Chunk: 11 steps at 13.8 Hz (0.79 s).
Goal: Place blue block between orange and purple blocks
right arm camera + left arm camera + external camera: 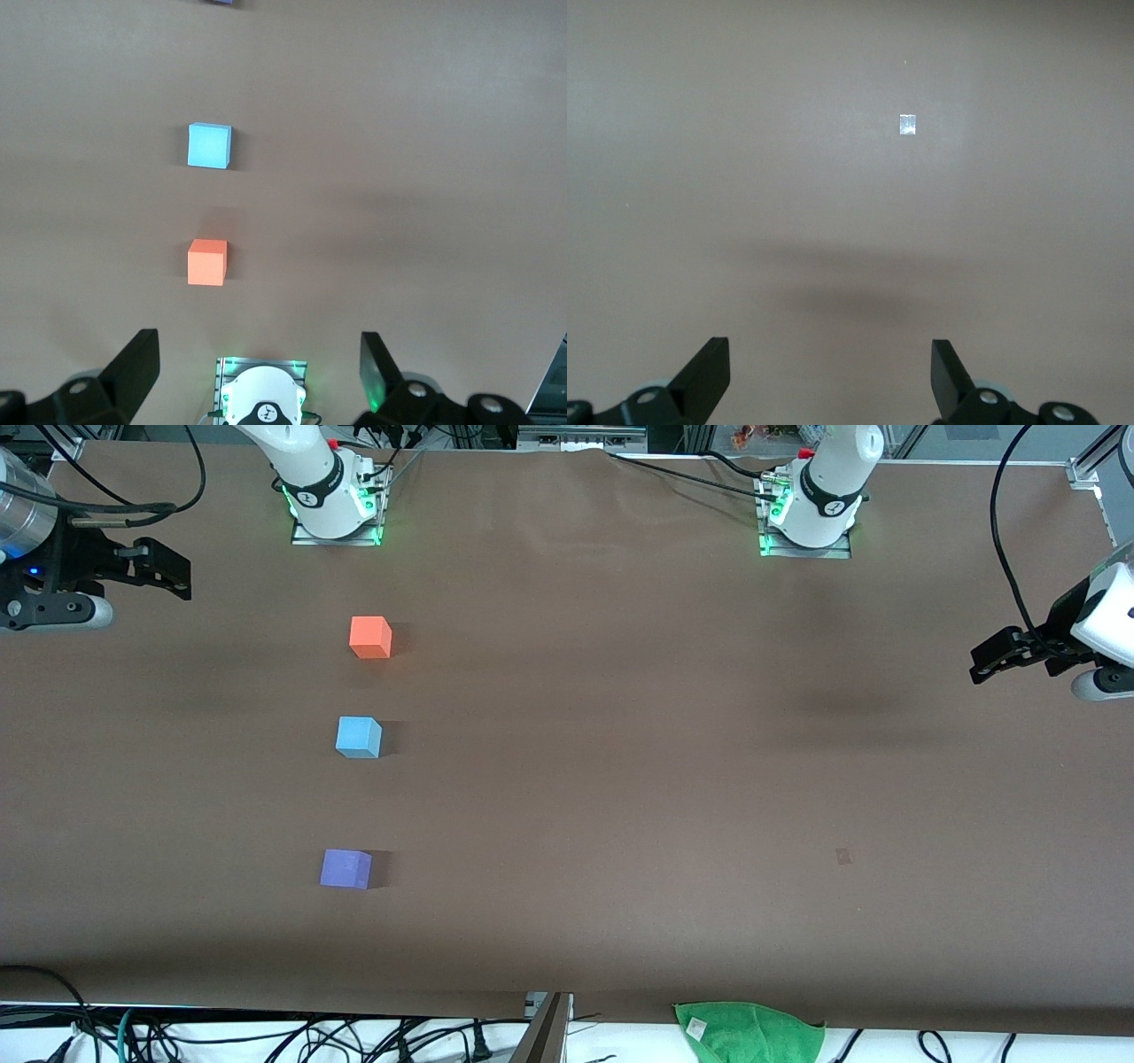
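Blue block on tabletop in line between orange block and purple block, touching neither; left gripper and right gripper raised at their own table ends, jaws wide open, empty.

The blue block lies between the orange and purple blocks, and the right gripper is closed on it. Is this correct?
Not quite. The blue block does lie between the orange block and the purple block, but the front view shows the right gripper open, empty, up by the right arm's end of the table.
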Each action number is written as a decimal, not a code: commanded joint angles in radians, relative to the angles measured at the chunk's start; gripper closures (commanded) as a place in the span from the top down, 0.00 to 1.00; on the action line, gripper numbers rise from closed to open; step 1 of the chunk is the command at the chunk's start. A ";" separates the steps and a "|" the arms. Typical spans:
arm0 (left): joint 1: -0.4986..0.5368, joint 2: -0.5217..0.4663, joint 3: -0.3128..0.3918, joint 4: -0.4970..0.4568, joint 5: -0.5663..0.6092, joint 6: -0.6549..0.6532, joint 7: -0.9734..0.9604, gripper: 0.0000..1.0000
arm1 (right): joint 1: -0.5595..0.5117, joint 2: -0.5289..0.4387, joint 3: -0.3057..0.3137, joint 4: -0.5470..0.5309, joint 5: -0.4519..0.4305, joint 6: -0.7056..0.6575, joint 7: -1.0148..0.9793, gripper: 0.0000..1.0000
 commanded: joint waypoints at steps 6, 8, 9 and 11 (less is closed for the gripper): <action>-0.001 0.013 -0.004 0.032 0.019 -0.025 -0.007 1.00 | -0.019 0.006 0.012 0.003 0.012 -0.005 -0.011 1.00; -0.001 0.013 -0.004 0.032 0.019 -0.025 -0.007 1.00 | -0.019 0.006 0.012 0.002 0.015 -0.003 -0.009 1.00; -0.001 0.013 -0.004 0.032 0.019 -0.025 -0.007 1.00 | -0.019 0.006 0.012 0.002 0.016 -0.003 -0.009 1.00; 0.001 0.013 -0.004 0.032 0.019 -0.027 -0.007 1.00 | -0.019 0.006 0.012 0.002 0.020 -0.003 -0.009 1.00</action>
